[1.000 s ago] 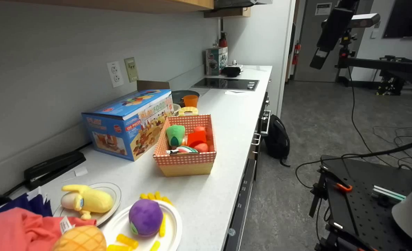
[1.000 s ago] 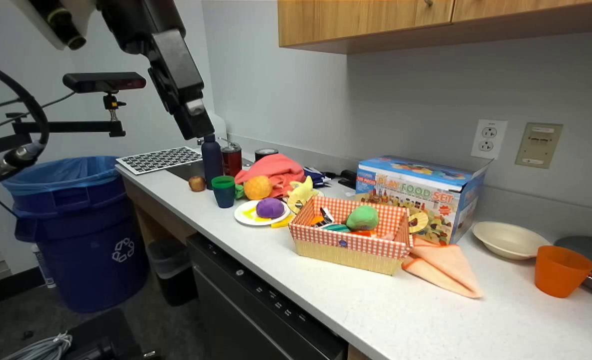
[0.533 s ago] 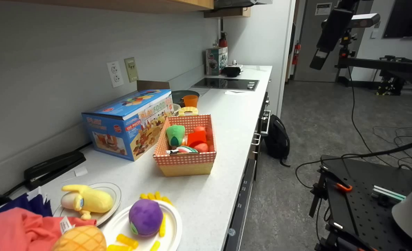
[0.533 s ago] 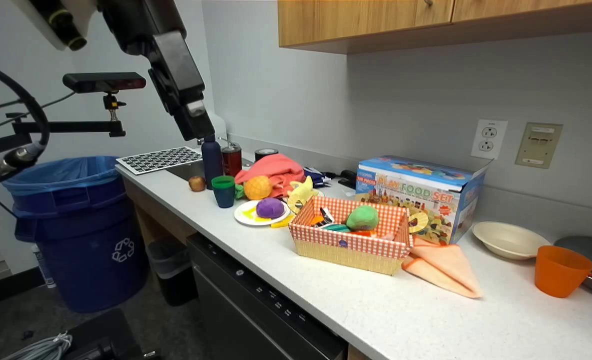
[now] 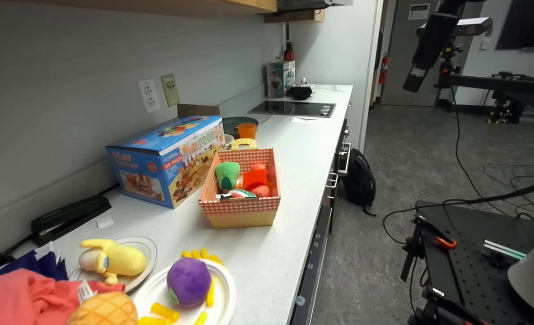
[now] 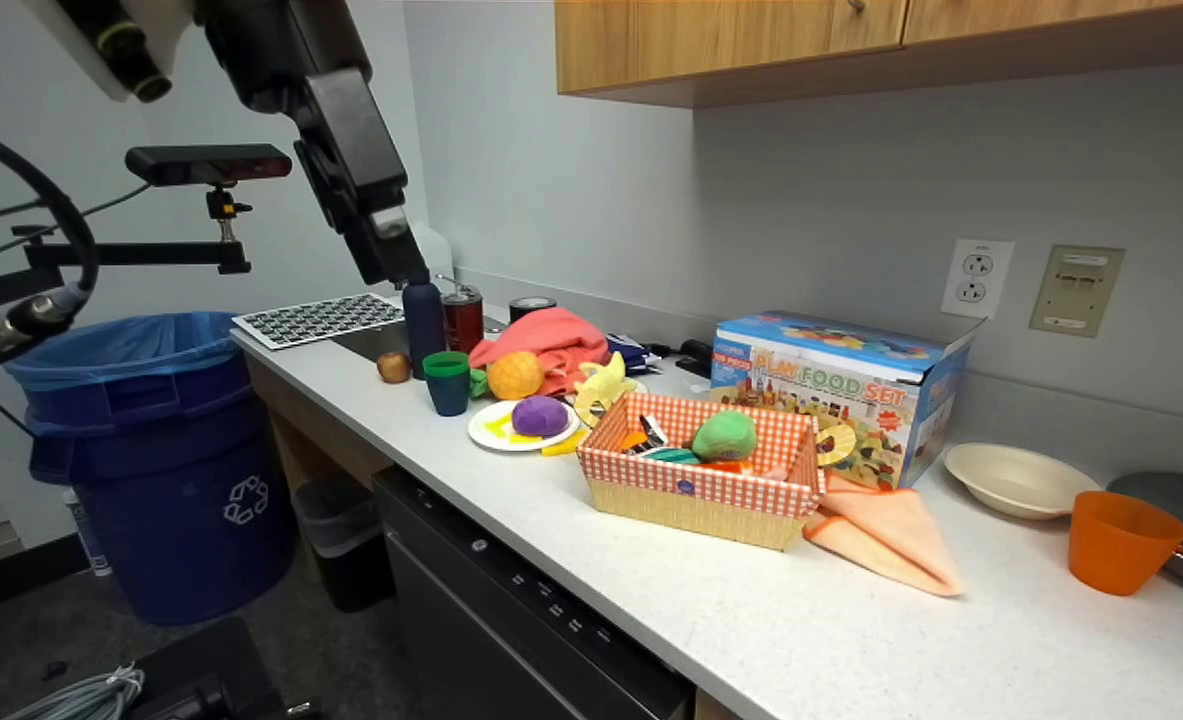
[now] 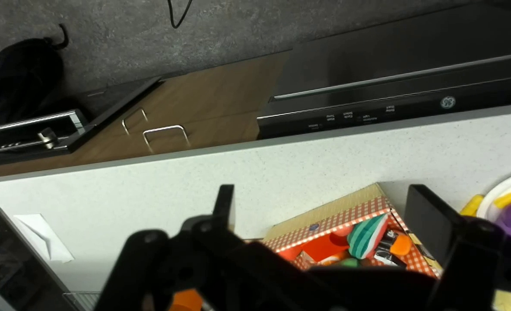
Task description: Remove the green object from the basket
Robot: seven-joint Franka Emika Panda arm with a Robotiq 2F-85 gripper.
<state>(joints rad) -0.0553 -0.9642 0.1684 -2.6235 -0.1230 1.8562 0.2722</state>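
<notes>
In an exterior view, a Play Food Set box (image 5: 167, 158) stands on the table (image 5: 296, 180) just beside one long side of the basket (image 5: 242, 219); a yellow ring (image 5: 244, 143) shows past the basket's far end. A purple toy (image 5: 188, 280) rests on a white plate (image 5: 226, 293) nearer the camera. The basket holds the green toy (image 5: 227, 174), red pieces (image 5: 254, 179) and a watermelon wedge (image 5: 241, 193). The hand (image 5: 413, 82) tilts downward, well apart from the basket.

In an exterior view, a peach napkin (image 6: 891, 545) lies at one end of the basket. A beige bowl (image 6: 1021, 478) and an orange cup (image 6: 1123, 545) stand farther along the table, and a navy bottle (image 6: 423, 335) stands well away. The green toy sits inside the basket, its upper part visible over the near wall. The hand hangs at a slant, higher than the basket.

In the wrist view, the hand hides part of the basket. Red pieces, the watermelon wedge, an orange piece (image 7: 401, 245) and a sliver of the green toy show inside. The fingers (image 7: 226, 207) are spread wide apart.
</notes>
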